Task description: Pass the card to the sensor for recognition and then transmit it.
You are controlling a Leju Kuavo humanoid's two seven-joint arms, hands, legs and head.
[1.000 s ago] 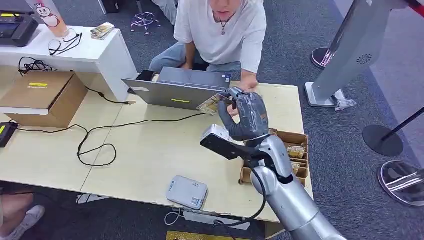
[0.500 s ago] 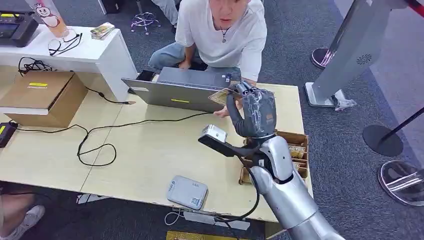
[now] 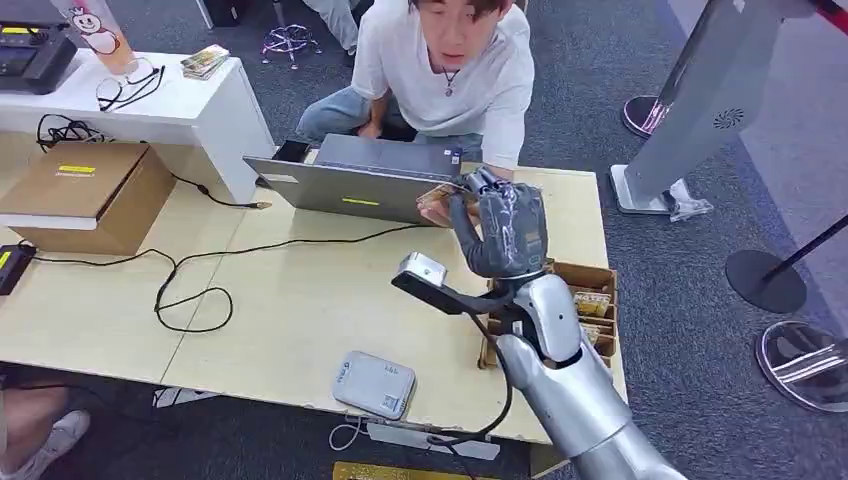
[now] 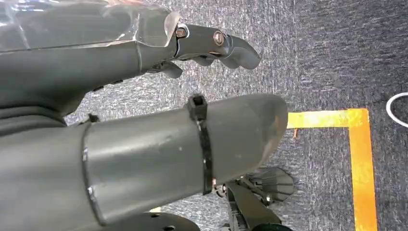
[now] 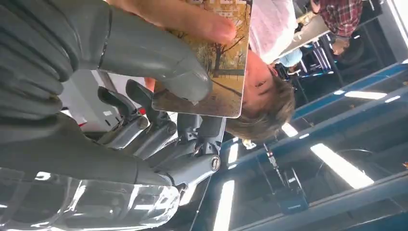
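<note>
- Head view: right robot hand [image 3: 500, 232] is above the far edge of the tabletop [image 3: 300, 300], just in front of a seated person [image 3: 450, 70], and is pinching the card [image 3: 437, 194] at its fingertips.
- Right wrist view: thick grey thumb [image 5: 159, 62] is pressing on the card's [image 5: 216, 72] printed face, with the other fingers behind it; the person's fingers [image 5: 183, 17] are touching the same card.
- Card is sitting beside the far end of the open laptop [image 3: 350, 180], clear of the tabletop.
- Sensor [image 3: 374, 384], a pale grey box, is lying near the tabletop's front edge, well apart from the card.
- Left wrist view: left robot hand [image 4: 144, 96] is hanging over carpet, holding nothing, fingers apart.
</note>
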